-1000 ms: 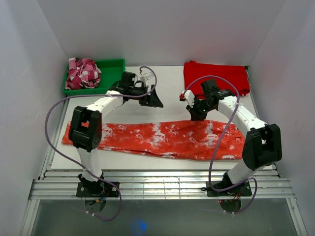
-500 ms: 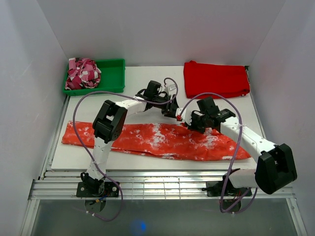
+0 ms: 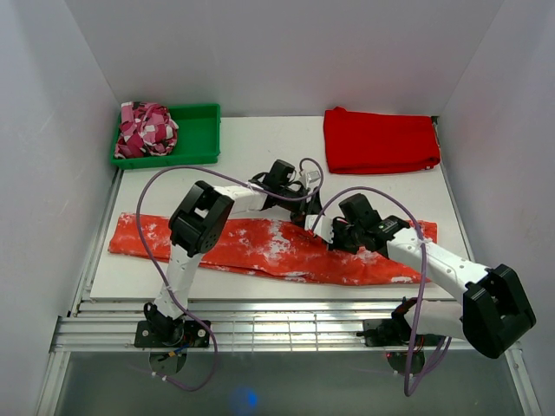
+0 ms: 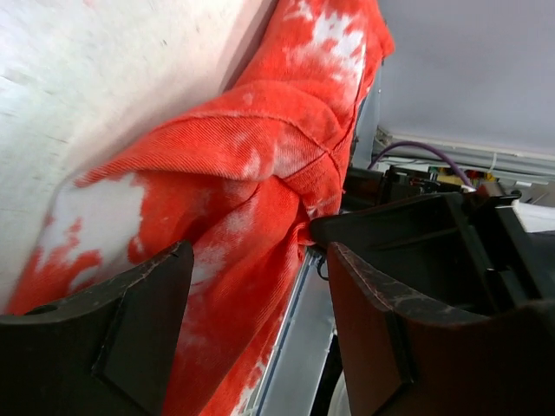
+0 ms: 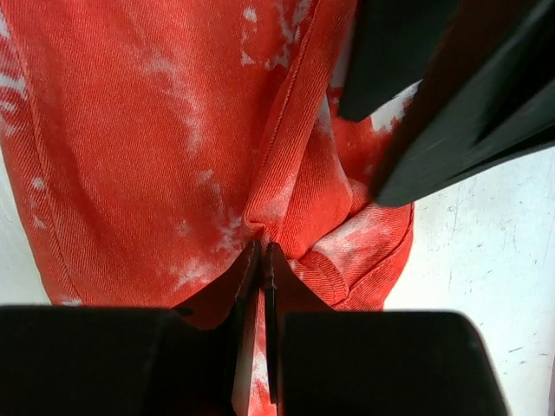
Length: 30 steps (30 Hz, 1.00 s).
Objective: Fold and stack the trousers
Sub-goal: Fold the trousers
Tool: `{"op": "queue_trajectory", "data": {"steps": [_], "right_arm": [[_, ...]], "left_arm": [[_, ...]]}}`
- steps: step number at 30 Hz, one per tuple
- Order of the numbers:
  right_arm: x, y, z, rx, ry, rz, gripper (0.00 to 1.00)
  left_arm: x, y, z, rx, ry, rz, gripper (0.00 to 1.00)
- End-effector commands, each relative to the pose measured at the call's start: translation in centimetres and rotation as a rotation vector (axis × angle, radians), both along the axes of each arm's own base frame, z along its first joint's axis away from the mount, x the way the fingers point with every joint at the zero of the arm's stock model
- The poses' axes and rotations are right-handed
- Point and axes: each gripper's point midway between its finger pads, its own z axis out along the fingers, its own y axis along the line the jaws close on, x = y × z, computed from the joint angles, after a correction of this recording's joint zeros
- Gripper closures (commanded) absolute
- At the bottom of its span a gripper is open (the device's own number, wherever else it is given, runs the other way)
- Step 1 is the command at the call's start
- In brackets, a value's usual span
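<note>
So the right gripper (image 5: 262, 253) has its fingers pressed tight together, pinching a raised fold of the trousers (image 3: 260, 247) right at its tips, while the left gripper (image 4: 258, 260), close by, has its fingers spread wide with the bunched-up cloth lying just ahead of them.

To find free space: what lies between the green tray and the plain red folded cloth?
Only bare white table lies between the green tray and the red folded cloth, as seen in the top view.
</note>
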Motion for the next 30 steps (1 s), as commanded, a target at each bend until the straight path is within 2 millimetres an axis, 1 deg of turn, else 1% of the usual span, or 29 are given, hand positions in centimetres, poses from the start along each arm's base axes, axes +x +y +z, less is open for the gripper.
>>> {"op": "queue_trajectory", "data": {"steps": [1, 2, 5, 6, 7, 9, 10, 11, 12, 13, 14, 15, 16, 17, 18, 19, 21, 22, 23, 24, 26, 27, 29, 30], "right_arm": [[0.1, 0.5, 0.7, 0.034, -0.024, -0.012, 0.92], [0.2, 0.6, 0.8, 0.038, -0.024, -0.019, 0.92], [0.4, 0.7, 1.2, 0.045, -0.033, -0.032, 0.92], [0.4, 0.6, 1.2, 0.043, -0.03, -0.036, 0.92], [0.4, 0.6, 1.3, 0.041, -0.032, -0.042, 0.79], [0.9, -0.1, 1.7, 0.024, -0.052, -0.09, 0.56], [1.0, -0.6, 1.8, 0.01, -0.061, -0.118, 0.31], [1.4, -1.6, 1.9, -0.016, -0.085, -0.16, 0.21], [1.8, -2.9, 2.4, -0.023, -0.114, -0.218, 0.18], [1.9, -3.8, 2.7, -0.023, -0.124, -0.253, 0.16], [2.1, -4.8, 3.0, -0.031, -0.139, -0.293, 0.15], [2.3, -6.2, 3.6, -0.019, -0.157, -0.352, 0.16], [2.2, -7.2, 3.6, -0.026, -0.154, -0.389, 0.2], [1.6, -8.3, 3.3, -0.051, -0.129, -0.412, 0.23], [1.4, -9.8, 3.2, -0.062, -0.119, -0.452, 0.26], [0.9, -10.9, 2.5, -0.084, -0.095, -0.477, 0.36], [-0.2, -12.8, 1.4, -0.128, -0.049, -0.507, 0.45], [-0.7, -14.5, 0.6, -0.147, -0.016, -0.559, 0.51], [-1.1, -15.0, 0.0, -0.158, 0.004, -0.547, 0.53], [-1.7, -16.0, -0.6, -0.175, 0.031, -0.569, 0.54], [-2.7, -16.7, -1.9, -0.207, 0.07, -0.556, 0.54], [-3.2, -17.4, -2.6, -0.225, 0.095, -0.57, 0.54], [-3.8, -18.2, -3.4, -0.247, 0.125, -0.592, 0.54], [-4.1, -19.1, -3.8, -0.26, 0.146, -0.617, 0.54]], "left_arm": [[-1.5, -0.9, 3.9, -0.039, -0.07, -0.028, 0.26], [-2.1, -1.3, 3.7, -0.038, -0.058, -0.035, 0.26], [-2.5, -2.1, 3.3, -0.034, -0.031, -0.025, 0.23], [-2.2, -2.6, 3.3, -0.047, -0.022, -0.01, 0.23], [-2.0, -2.8, 3.2, -0.05, -0.015, 0.001, 0.24], [-1.1, -3.5, 3.6, -0.076, -0.029, 0.029, 0.27], [-0.8, -3.7, 3.3, -0.072, -0.019, 0.044, 0.29], [-0.4, -3.8, 3.4, -0.072, -0.027, 0.058, 0.29], [0.3, -3.9, 3.4, -0.073, -0.046, 0.081, 0.3], [0.6, -4.0, 3.5, -0.077, -0.049, 0.09, 0.3], [1.0, -3.9, 3.4, -0.078, -0.049, 0.099, 0.3], [1.1, -3.9, 3.5, -0.079, -0.049, 0.103, 0.3], [1.1, -3.9, 3.3, -0.08, -0.044, 0.102, 0.3], [1.2, -4.0, 3.3, -0.082, -0.042, 0.105, 0.3], [1.3, -4.0, 3.3, -0.088, -0.049, 0.107, 0.3], [1.4, -4.0, 3.4, -0.095, -0.053, 0.108, 0.3], [1.6, -4.4, 3.6, -0.11, -0.057, 0.113, 0.31], [1.8, -4.5, 3.7, -0.117, -0.062, 0.114, 0.3], [2.0, -4.7, 3.8, -0.123, -0.061, 0.116, 0.3], [2.3, -4.9, 4.0, -0.138, -0.073, 0.119, 0.31], [2.6, -5.3, 4.3, -0.153, -0.072, 0.12, 0.31], [2.7, -5.5, 4.0, -0.158, -0.051, 0.122, 0.32], [2.7, -5.8, 4.1, -0.164, -0.028, 0.114, 0.33], [2.6, -5.8, 4.4, -0.172, -0.021, 0.106, 0.33]]}}
